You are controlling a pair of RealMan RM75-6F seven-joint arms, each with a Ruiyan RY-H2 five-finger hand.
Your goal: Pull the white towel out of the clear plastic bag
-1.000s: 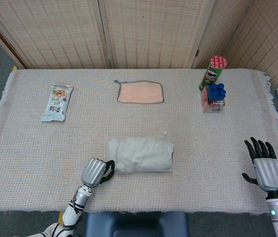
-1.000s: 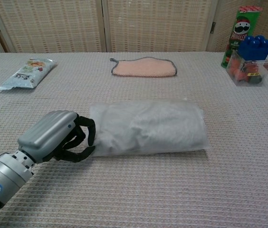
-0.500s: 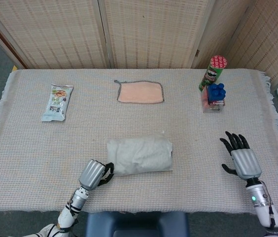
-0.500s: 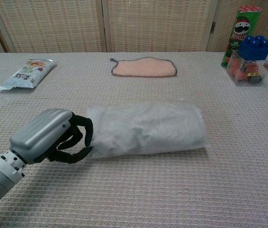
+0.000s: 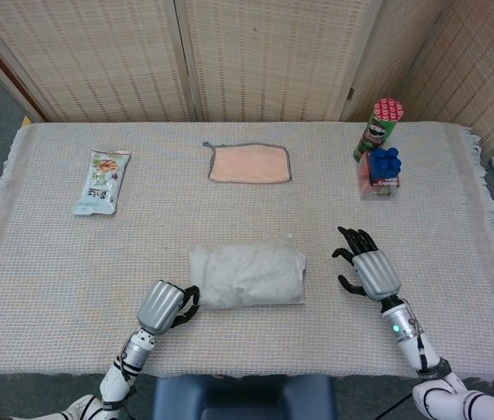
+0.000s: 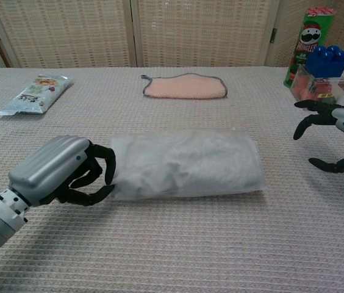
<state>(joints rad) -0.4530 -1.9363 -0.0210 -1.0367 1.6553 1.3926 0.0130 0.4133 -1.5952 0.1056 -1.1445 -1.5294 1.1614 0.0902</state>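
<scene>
My left hand (image 6: pixel 59 171) at left end of clear plastic bag (image 6: pixel 187 163), fingers (image 6: pixel 102 173) curled against bag end; real pinch on film or mere touch, cannot tell. Bag has slid slightly leftward since a second ago. White towel (image 5: pixel 247 271) fully inside bag, mid-table, near front edge. My right hand (image 5: pixel 368 267) has swept in from far right, now near bag's right end, not touching, fingers spread, empty. Judgement: bracing next, extraction not begun. Bag opening side hard to make out. Right hand cut off at chest-view edge.
</scene>
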